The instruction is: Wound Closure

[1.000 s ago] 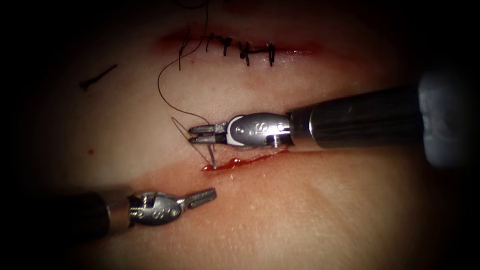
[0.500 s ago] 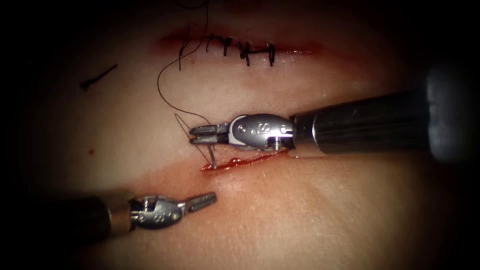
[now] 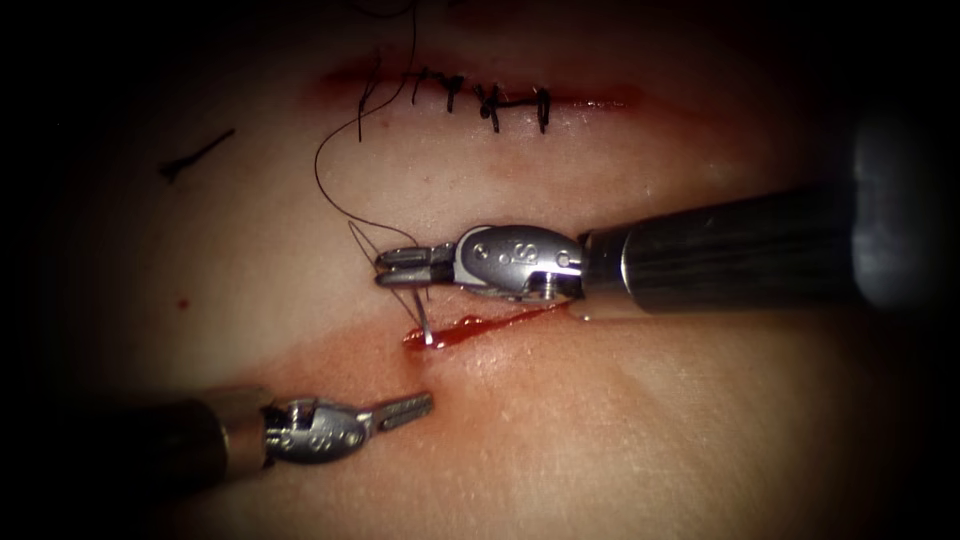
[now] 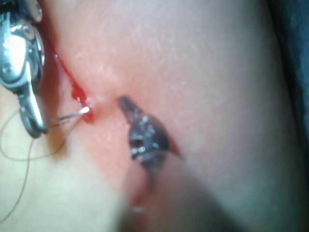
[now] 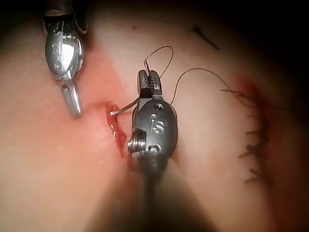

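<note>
Two tools flank the lower cut [image 3: 490, 322]. Right tool [image 3: 400, 266], clenched on the needle [image 3: 421, 318] near its rear, has held it nearly steady over the last second, and the tip still meets the cut's left end. Left tool [image 3: 408, 407], closed and empty, has dropped slightly lower below the cut. Thread [image 3: 335, 195] trails from the needle up to the stitched cut [image 3: 480, 98].

Stitched cut [image 3: 480, 95] running across tissue [image 3: 650, 420], edges showing red. Several dark stitches [image 3: 492, 108] crossing it, uneven, some leaning. Thread scrap [image 3: 196, 154] lying well left of stitched cut, slightly below its level, slanting, resting flat on tissue. Small red speck [image 3: 181, 302] sitting farther below and left of stitched cut, apart from scrap.
</note>
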Controlling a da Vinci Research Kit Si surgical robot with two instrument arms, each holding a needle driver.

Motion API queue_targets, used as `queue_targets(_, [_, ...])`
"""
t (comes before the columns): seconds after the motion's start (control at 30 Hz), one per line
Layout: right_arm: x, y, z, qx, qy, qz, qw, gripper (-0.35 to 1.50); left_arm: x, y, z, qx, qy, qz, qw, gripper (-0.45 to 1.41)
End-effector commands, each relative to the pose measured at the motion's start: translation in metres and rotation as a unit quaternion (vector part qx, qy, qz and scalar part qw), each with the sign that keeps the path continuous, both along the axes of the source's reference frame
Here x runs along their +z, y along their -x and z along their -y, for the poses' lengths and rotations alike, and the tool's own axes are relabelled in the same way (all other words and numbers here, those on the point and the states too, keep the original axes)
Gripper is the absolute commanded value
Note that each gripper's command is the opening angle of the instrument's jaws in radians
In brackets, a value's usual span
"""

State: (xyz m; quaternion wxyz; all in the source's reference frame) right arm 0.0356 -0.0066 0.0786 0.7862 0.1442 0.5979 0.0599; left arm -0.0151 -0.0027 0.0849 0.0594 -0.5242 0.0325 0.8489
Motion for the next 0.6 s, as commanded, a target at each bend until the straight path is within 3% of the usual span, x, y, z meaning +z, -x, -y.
queue_targets(0.03, [0.0006,-0.0006,0.0008,-0.005,-0.004,0.0,1.0,-0.35,0.0006,0.0006,0.0005,0.001,-0.001,0.001,1.0,-0.35])
queue_targets(0.6, [0.0006,0.0,0.0019,-0.007,-0.064,0.02,0.998,-0.35,0.0009,0.0002,0.0004,0.004,-0.002,0.0,1.0,-0.38])
